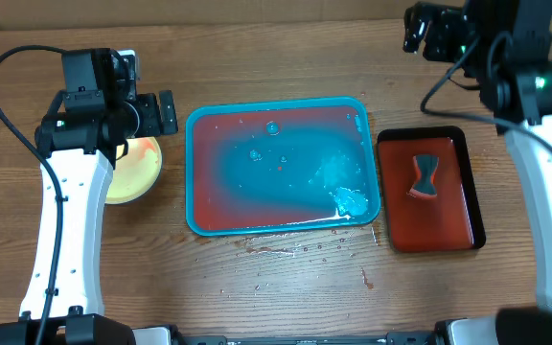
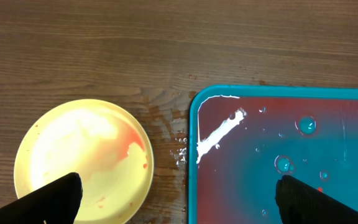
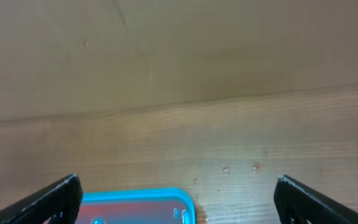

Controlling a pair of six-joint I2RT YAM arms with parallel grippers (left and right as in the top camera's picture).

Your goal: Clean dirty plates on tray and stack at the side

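Observation:
The teal-blue tray (image 1: 195,172) lies mid-table, its floor smeared red and wet, with no plate on it. A pale yellow-green plate (image 1: 134,172) with an orange-red smear sits left of the tray, partly under my left arm; it also shows in the left wrist view (image 2: 98,155) beside the tray's corner (image 2: 194,124). I cannot tell if other plates lie beneath it. No light blue plate shows. My left gripper (image 1: 166,112) is open and empty, above the gap between plate and tray. My right gripper (image 1: 418,27) is open and empty, high at the back right, beyond the tray's far corner (image 3: 166,196).
A smaller dark red, black-rimmed tray (image 1: 448,225) stands right of the teal tray and holds a dark sponge (image 1: 425,175). Water drops and red specks lie on the wood (image 1: 305,251) in front of the teal tray.

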